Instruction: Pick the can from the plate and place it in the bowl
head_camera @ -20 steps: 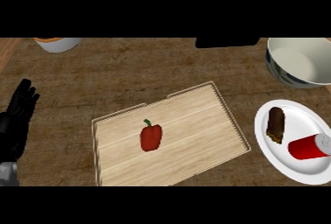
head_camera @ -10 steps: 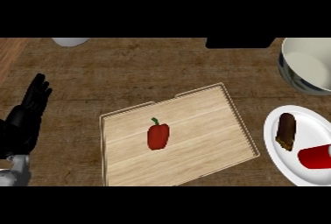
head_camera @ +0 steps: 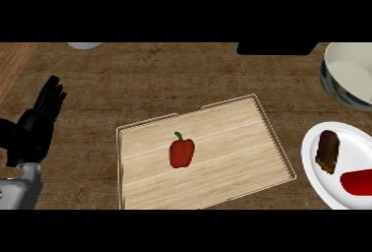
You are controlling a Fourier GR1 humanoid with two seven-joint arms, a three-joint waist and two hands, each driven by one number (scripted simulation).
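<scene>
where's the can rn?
Head view, lower right edge: the red can sits on the white plate beside a brown item, partly cut off, below the bowl.

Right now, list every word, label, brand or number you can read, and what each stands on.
None: no readable text anywhere.
The red can on the plate shows a plain side; the bowl bears only a dark blue mark, not lettering.
The wooden tray and pepper carry nothing.

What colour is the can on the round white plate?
Red: the cylindrical can on the plate, seen in the head view.
</scene>
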